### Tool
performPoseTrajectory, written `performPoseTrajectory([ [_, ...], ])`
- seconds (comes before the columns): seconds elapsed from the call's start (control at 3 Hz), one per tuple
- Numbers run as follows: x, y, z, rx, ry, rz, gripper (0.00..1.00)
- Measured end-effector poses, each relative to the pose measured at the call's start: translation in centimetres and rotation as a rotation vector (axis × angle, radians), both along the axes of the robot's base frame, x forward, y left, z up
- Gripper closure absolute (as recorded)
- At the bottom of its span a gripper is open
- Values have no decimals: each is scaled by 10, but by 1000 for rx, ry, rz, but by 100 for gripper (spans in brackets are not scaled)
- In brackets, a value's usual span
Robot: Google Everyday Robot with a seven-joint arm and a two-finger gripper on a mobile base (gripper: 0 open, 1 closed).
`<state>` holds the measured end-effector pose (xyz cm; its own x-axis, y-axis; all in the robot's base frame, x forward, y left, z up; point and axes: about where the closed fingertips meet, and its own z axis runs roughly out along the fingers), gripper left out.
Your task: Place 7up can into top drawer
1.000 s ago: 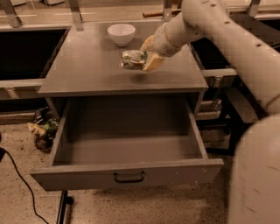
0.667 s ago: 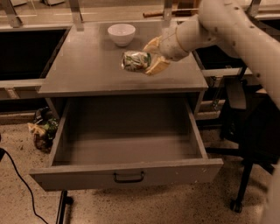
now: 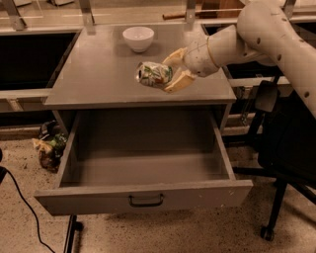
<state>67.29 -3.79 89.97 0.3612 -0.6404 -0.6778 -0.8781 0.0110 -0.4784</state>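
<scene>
dented silver-green 7up can [image 3: 154, 75] clamped sideways in claw [image 3: 172, 72] above tabletop [image 3: 98, 79]; top drawer [image 3: 143, 195] open, bare inside; white bowl [image 3: 138, 38] behind.

Gripper [image 3: 171, 72] clamping the 7up can [image 3: 153, 74] sideways over the tabletop [image 3: 98, 74], top drawer [image 3: 89, 198] standing open below

A grey bench [image 3: 98, 79] stands on a speckled stone floor [image 3: 197, 232] in dim, warm light. Off its left edge lie crumpled wrappers [image 3: 49, 146] and a black cable [image 3: 19, 207]; off its right edge stands a dark wheeled chair [image 3: 286, 143]. Metal posts [image 3: 88, 15] rise behind the back edge. The claw [image 3: 170, 72] grips the 7up can [image 3: 154, 74] near the front edge
</scene>
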Motion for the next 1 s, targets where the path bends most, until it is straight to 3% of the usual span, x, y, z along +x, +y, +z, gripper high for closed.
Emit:
performPoseTrajectory([
  [0.33,0,2,-3,0,16,6,100],
  [0.67,-26,7,-13,-29,118,16,100],
  [1.0,-69,2,-26,-82,243,-37,100],
])
